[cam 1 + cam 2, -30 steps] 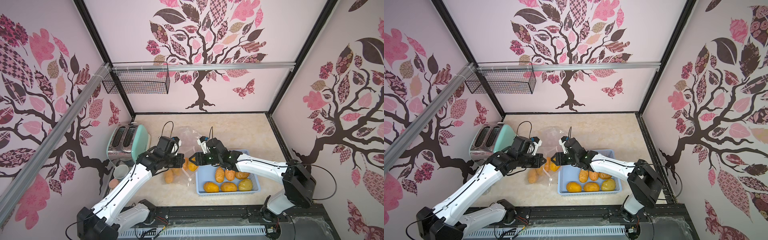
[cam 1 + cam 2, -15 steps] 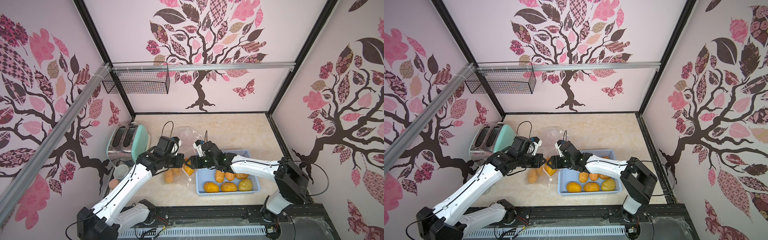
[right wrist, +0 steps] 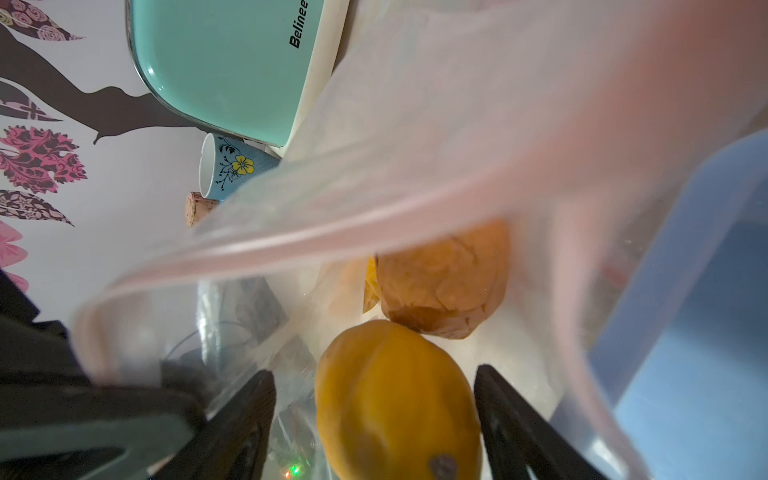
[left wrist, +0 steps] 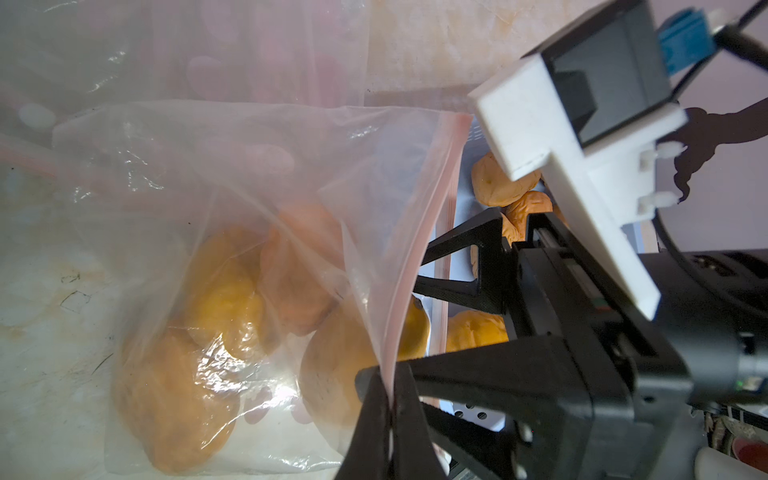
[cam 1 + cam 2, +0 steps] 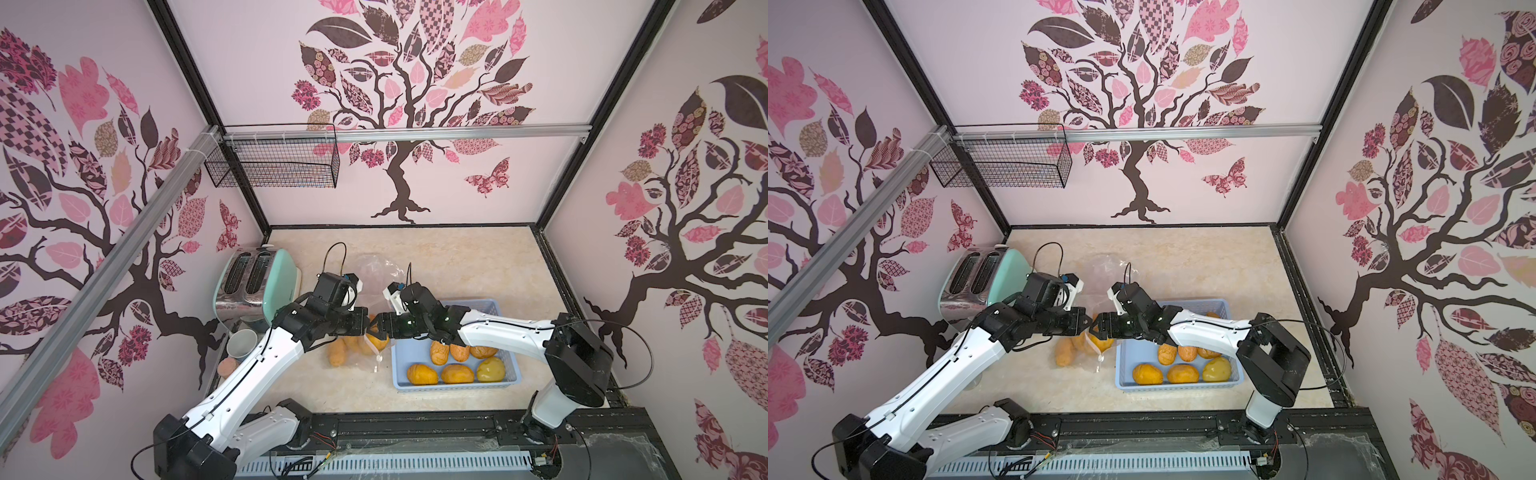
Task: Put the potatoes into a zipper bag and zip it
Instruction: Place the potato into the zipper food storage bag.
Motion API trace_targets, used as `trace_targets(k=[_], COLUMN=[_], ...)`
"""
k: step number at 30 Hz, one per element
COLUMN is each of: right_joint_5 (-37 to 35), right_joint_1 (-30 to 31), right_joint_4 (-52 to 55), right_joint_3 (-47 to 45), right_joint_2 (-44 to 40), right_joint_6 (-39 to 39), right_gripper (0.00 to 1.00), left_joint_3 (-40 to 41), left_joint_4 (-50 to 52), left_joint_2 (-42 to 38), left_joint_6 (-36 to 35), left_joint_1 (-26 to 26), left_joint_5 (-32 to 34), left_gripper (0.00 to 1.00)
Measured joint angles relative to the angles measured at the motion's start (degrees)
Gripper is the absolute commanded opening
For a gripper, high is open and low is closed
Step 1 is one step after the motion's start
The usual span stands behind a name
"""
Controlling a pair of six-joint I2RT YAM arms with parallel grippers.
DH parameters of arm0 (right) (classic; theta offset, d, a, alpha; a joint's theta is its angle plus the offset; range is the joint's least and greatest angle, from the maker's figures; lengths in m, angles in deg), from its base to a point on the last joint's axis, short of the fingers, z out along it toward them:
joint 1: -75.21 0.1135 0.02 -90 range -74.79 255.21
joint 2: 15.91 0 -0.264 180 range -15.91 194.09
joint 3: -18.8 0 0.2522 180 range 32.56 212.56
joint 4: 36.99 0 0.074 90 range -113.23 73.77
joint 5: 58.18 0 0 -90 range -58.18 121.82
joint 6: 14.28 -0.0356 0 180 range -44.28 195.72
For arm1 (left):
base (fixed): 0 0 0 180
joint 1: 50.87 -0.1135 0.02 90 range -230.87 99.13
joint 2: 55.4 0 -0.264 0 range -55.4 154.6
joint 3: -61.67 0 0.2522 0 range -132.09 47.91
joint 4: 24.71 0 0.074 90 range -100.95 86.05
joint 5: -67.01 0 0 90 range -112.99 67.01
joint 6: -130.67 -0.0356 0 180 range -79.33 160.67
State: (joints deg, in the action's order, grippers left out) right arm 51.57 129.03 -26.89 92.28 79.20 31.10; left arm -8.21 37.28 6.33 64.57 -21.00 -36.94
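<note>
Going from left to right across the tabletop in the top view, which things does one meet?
Mint-green metal toaster with two slots → clear plastic zipper bag → light blue plastic basket.

You are working in a robot test cell dressed up as a home kitchen, not a real one. The wall panels [image 5: 401,124] are flat sheets printed with a pink-and-brown tree. They sit in a black frame [image 5: 184,66] crossed by aluminium rails [image 5: 457,133], and a wire basket [image 5: 274,166] hangs at the back left corner. A mint toaster [image 5: 266,286] and a flowered mug [image 3: 232,166] stand along the left edge of the marble-look tabletop [image 5: 457,257]. Beyond its front edge, two white arms [image 5: 498,332] rise from a black base [image 5: 415,424] with a slotted cable duct [image 5: 374,461].
</note>
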Motion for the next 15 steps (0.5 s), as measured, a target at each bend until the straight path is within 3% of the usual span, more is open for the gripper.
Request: trace_targets(k=[5,15], right_joint_5=[0.22,-4.52], right_joint_1=[0.11,0.13], right_joint_4=[2.43,6.71], right_joint_3=[0.81,1.42], right_joint_2=[-0.11,-0.83], right_joint_6=[0.96,4.52], right_gripper=[0.79,0.50], left_joint_3=[0.00,0.11], left_joint_4=[0.24,0.26], left_joint_2=[0.00,0.00], left_joint_6=[-0.02,0.00], left_joint_1=[0.00,0.00], left_joint_5=[0.09,0.17], left_gripper=[0.00,0.00])
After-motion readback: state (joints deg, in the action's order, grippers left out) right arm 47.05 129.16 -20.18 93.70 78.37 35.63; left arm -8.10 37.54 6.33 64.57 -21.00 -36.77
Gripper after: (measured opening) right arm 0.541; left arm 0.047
